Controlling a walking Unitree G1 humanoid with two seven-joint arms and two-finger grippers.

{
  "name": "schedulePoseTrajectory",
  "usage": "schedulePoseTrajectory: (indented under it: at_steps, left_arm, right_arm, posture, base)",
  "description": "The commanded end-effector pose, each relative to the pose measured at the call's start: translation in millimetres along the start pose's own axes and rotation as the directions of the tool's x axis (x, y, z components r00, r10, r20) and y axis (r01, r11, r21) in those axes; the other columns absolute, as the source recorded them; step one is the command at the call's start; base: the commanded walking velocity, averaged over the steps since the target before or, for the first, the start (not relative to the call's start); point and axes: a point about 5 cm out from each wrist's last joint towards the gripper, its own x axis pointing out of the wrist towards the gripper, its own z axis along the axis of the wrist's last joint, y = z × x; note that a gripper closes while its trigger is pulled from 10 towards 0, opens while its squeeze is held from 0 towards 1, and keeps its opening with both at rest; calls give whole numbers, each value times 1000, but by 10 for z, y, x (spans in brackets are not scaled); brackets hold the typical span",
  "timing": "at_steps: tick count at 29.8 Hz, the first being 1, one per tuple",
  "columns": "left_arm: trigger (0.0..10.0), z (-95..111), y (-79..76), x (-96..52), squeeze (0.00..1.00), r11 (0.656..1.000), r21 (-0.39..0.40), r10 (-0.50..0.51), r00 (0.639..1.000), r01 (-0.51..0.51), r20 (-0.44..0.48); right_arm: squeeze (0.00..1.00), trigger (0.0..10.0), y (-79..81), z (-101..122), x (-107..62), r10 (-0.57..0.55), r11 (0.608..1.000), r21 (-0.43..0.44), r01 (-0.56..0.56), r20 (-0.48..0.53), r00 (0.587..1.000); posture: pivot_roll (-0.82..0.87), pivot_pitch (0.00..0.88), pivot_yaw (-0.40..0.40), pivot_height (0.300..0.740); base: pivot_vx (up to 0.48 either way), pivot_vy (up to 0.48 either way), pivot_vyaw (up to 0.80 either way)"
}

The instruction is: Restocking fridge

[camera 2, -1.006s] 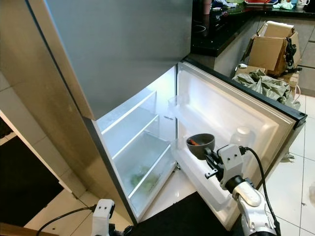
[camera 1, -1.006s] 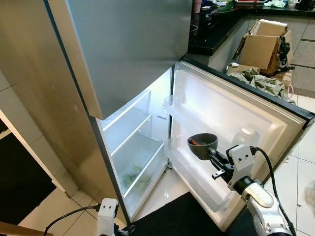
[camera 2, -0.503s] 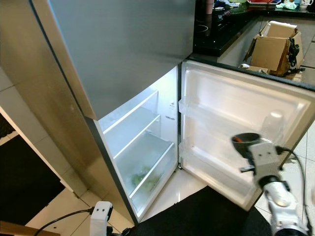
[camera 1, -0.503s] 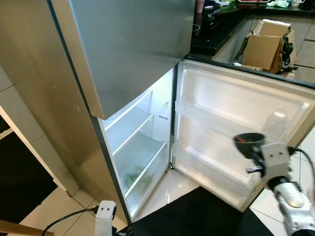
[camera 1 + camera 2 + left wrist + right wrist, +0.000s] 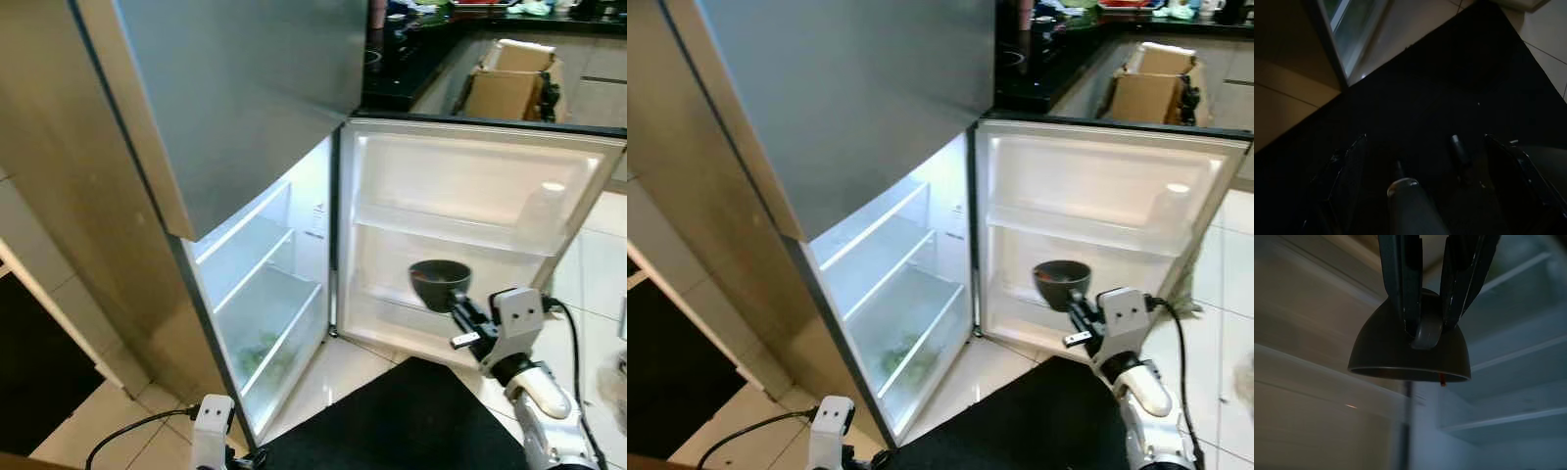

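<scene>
Open fridge door [image 5: 470,186] behind gripped bowl [image 5: 439,284]

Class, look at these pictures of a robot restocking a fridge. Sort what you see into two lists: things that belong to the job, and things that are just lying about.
Belongs to the job:
- fridge, lower door open
- dark bowl, held by its handle in the right end effector
- greens in the bottom drawer

Just lying about:
- cardboard box by the counter
- black floor mat
- left end effector, idle over the mat
</scene>
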Motion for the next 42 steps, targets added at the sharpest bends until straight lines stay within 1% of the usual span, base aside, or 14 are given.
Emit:
schedulePoseTrajectory:
  at_steps: [1,3,5,6,8,11,12,14,19,21,24,33,38,42]
  left_arm:
    - [10000,-15,36,-23,0,1000,10,7,1000,-7,-7]
    - [10000,-13,36,-22,0,1000,10,9,1000,-8,-7]
    - [10000,-13,38,-22,0,1000,10,10,1000,-10,-8]
    - [10000,-20,41,-25,0,1000,8,11,1000,-11,-11]
    - [10000,-23,42,-26,0,1000,8,11,1000,-11,-12]
    - [10000,-29,40,-26,0,1000,4,10,1000,-10,-15]
    - [10000,-33,35,-24,0,1000,-4,11,1000,-11,-16]
    - [10000,-36,33,-23,0,1000,-8,10,1000,-10,-17]
    - [10000,-44,23,-19,0,1000,-12,12,1000,-13,-19]
    - [10000,-44,23,-19,0,1000,-12,12,1000,-13,-19]
    - [10000,-50,44,-28,0,1000,-7,29,999,-30,-24]
    - [10000,-59,74,-42,0,999,7,36,999,-36,-41]
    - [10000,-69,66,-42,0,1000,10,30,999,-29,-45]
    - [10000,-65,52,-35,0,1000,7,19,999,-19,-45]
  right_arm:
    - [0,10000,100,4,29,49,998,38,-49,11,999]
    - [0,10000,162,3,57,76,996,45,-77,12,997]
    - [0,10000,181,5,69,83,995,47,-84,13,996]
    - [0,10000,233,4,97,109,993,55,-109,9,994]
    - [0,10000,248,5,101,119,991,61,-119,7,993]
    - [0,10000,319,14,124,158,985,69,-158,11,987]
    - [0,10000,380,14,144,183,980,74,-184,12,983]
    - [0,10000,404,13,153,194,978,78,-194,11,981]
    - [0,10000,507,19,186,241,962,129,-241,20,970]
    - [0,10000,507,19,186,241,962,129,-241,20,970]
    - [0,10000,602,-17,193,285,946,157,-283,9,959]
    - [0,10000,657,-33,200,302,938,176,-298,2,953]
    - [0,10000,664,-37,209,296,942,168,-291,-4,955]
    - [0,10000,661,-54,235,267,947,186,-260,-13,964]
  posture:
    - [-165,31,60,740]
    - [-165,29,58,740]
    - [-165,28,57,740]
    - [-166,26,56,740]
    - [-166,26,56,740]
    - [-168,26,55,740]
    - [-167,28,53,740]
    - [-167,28,53,740]
    - [-161,28,52,740]
    - [-161,28,52,740]
    - [-158,25,55,740]
    - [-157,24,60,740]
    - [-156,24,60,740]
    - [-154,24,59,740]
  base:
    - [0,0,0]
    - [0,0,0]
    - [0,0,0]
    - [0,0,0]
    - [0,0,0]
    - [0,0,0]
    - [0,0,0]
    - [0,0,0]
    - [0,0,730]
    - [0,0,794]
    - [0,0,788]
    - [0,0,784]
    - [0,0,765]
    - [0,-441,0]
